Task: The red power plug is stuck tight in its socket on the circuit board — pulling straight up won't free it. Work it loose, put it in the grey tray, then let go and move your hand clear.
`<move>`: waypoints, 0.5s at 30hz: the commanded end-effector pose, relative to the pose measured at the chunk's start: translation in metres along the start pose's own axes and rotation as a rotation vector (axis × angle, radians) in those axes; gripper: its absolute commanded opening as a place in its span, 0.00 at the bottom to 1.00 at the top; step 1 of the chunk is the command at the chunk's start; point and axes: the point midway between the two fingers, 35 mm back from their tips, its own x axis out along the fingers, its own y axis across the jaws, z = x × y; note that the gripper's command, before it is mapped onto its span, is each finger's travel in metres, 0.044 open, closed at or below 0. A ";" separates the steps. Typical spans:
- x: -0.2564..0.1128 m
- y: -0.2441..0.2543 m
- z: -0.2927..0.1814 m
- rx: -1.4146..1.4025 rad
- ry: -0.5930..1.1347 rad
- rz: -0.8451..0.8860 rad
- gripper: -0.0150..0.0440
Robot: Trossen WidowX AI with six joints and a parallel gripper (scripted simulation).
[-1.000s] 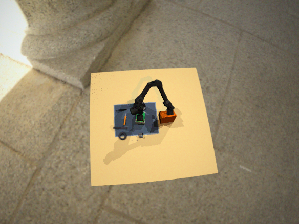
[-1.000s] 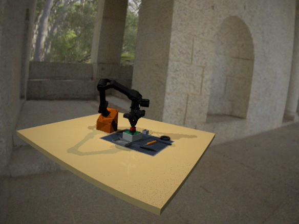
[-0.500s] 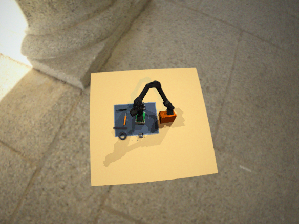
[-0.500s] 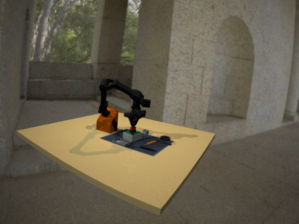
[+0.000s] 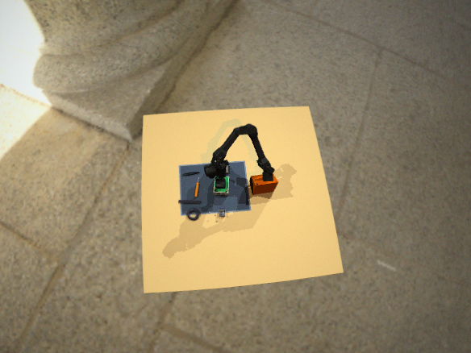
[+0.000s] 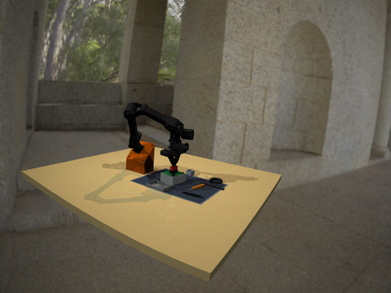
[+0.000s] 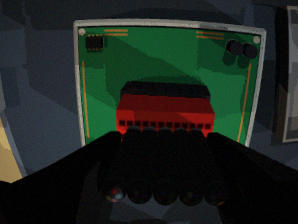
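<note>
"What has the pincer (image 5: 220, 182) (image 6: 173, 164) (image 7: 164, 143) got?"

"It is pinching the plug (image 6: 173, 168) (image 7: 165, 112), red and with a row of holes."

"And beneath that?"

"A black socket (image 7: 165, 90), right against the plug, on the green board (image 5: 221, 191) (image 6: 166, 174) (image 7: 170, 55). I can't tell how deep the plug sits."

"What's near the pincer?"

"The grey tray (image 6: 162, 188) (image 7: 291, 122), just beside the board. The plug is outside it."

"Farther off?"

"An orange tool (image 5: 197, 188) (image 6: 198, 187), and past it from the pincer, a black ring (image 5: 193, 213) (image 6: 215, 180)."
</note>
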 end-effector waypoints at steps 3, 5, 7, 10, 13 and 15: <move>-0.011 0.005 -0.001 -0.002 -0.018 -0.065 0.25; -0.011 0.010 -0.001 -0.002 -0.018 -0.126 0.25; -0.011 0.015 -0.001 -0.001 -0.018 -0.183 0.25; -0.010 0.019 -0.001 0.000 -0.018 -0.237 0.25; -0.011 0.019 -0.001 0.000 -0.017 -0.236 0.25; -0.011 0.017 -0.001 -0.001 -0.018 -0.204 0.25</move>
